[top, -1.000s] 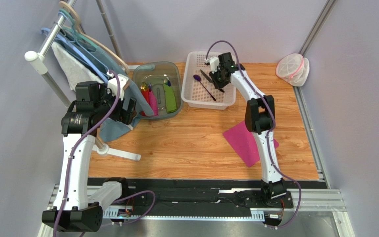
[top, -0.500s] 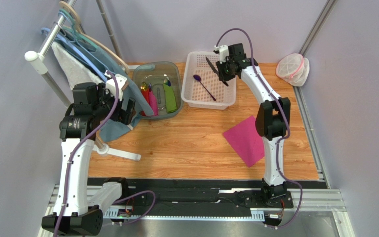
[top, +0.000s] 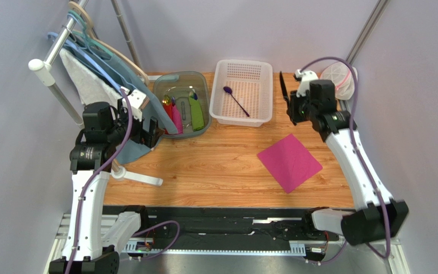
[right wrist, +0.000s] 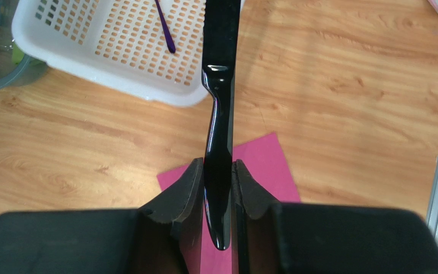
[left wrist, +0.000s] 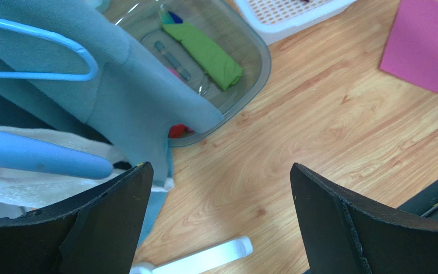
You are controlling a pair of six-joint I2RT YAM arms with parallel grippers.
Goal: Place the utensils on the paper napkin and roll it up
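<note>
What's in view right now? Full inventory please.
table: 1, wood
basket: 1, white, back centre
spoon: 1, purple, in basket
knife: 1, black, in the air right of basket
napkin: 1, magenta, flat on table, right
tub: 1, clear grey, left of basket
chunky items: several, green, pink, red, in tub
hangers: several, blue and wood, far left, cloths on them
left gripper: 1, black, open, empty
right gripper: 1, black, shut on knife

My right gripper (right wrist: pixel 220 172) pinches the black knife (top: pixel 283 88) aloft, upper right; purple spoon (top: pixel 235 100) lies upper centre; magenta napkin (top: pixel 290 162) lies flat, mid-right.
</note>
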